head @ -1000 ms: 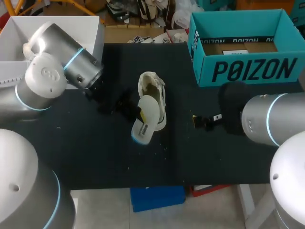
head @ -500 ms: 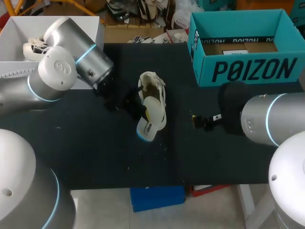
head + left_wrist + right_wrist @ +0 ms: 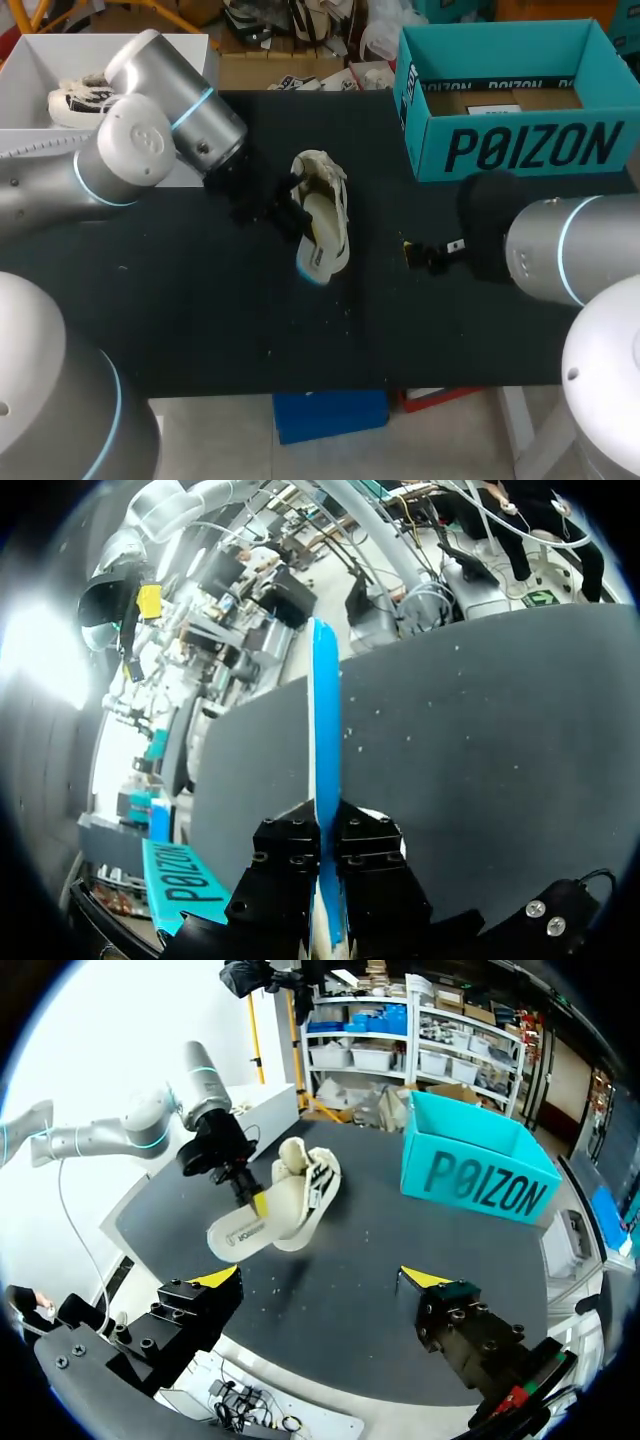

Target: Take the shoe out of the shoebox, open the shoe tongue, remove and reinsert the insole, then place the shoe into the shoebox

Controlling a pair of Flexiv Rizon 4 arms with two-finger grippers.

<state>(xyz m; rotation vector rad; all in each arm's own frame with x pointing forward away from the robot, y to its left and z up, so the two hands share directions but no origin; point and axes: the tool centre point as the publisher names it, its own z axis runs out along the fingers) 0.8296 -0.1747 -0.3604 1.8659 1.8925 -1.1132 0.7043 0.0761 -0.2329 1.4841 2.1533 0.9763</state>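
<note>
The shoe (image 3: 325, 185) lies on the table, out of the shoebox (image 3: 520, 150), which stands to its right. The left gripper (image 3: 327, 825) pinches the insole (image 3: 316, 245), half over the shoe; reinserting and boxing remain, I think. Right of the shoe, the right gripper (image 3: 322, 1278) hangs with fingers apart, blocking nothing. A white bin (image 3: 30, 60) stands left.

You have soft, even light on the dark tabletop (image 3: 200, 320); the shoe (image 3: 300, 1195) throws only a faint shadow. Beyond the tabletop's edge, white glare floods both wrist views.
</note>
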